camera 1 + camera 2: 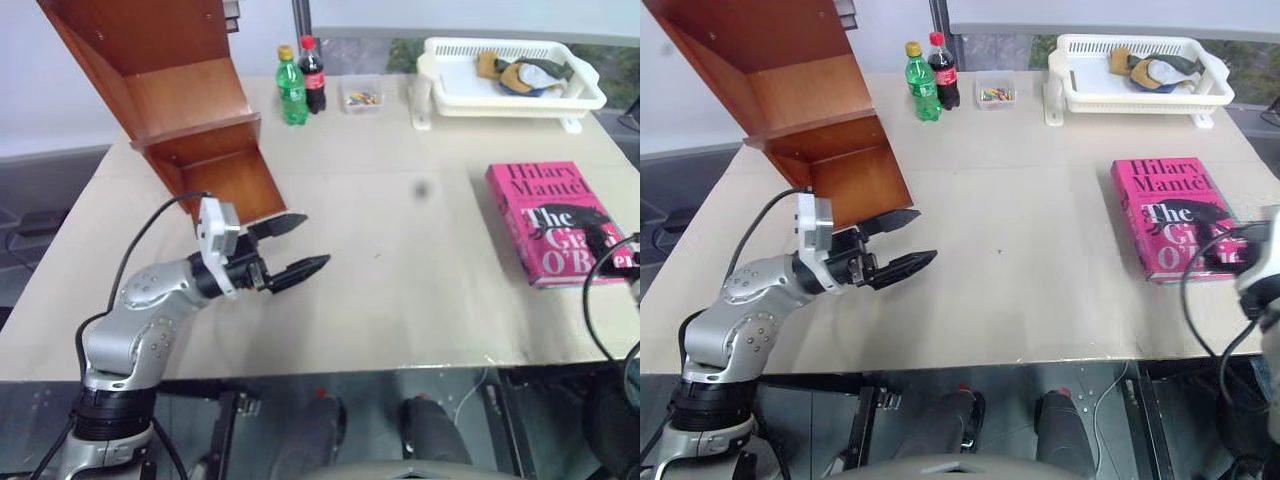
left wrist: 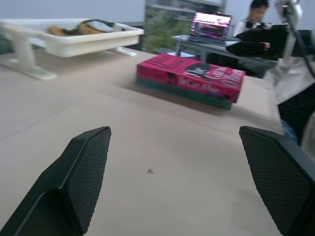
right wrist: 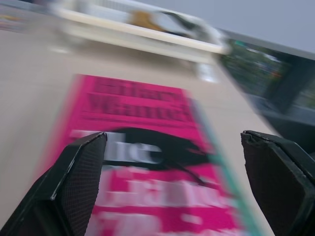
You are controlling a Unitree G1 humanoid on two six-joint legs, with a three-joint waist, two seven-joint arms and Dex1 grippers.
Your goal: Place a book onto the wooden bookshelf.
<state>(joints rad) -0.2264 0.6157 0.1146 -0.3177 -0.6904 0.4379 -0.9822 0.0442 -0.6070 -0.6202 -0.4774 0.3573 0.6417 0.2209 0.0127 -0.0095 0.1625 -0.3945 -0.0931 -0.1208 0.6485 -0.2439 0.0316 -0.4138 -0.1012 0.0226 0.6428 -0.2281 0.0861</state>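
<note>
The book (image 1: 545, 215), a thick bright pink hardback, lies flat near the table's right edge, also seen in the left wrist view (image 2: 192, 78). The wooden bookshelf (image 1: 180, 90), reddish-brown with open compartments, stands tilted at the table's far left. My left gripper (image 1: 315, 240) hovers open and empty over the table just in front of the shelf, pointing toward the book. My right gripper (image 3: 174, 135) is open wide, with the book's near end (image 3: 147, 162) showing between its fingers and nothing held. Its black fingers (image 2: 256, 42) are beside the book's far side in the left wrist view.
A thin teal-blue book edge (image 2: 197, 96) shows under the pink one. A white basket (image 1: 575, 92) with cloths stands at the back right. A green bottle (image 1: 291, 88), a cola bottle (image 1: 313, 75) and a small clear box (image 1: 361, 97) stand at the back. Beyond the table are a laptop (image 2: 211, 24) and a person.
</note>
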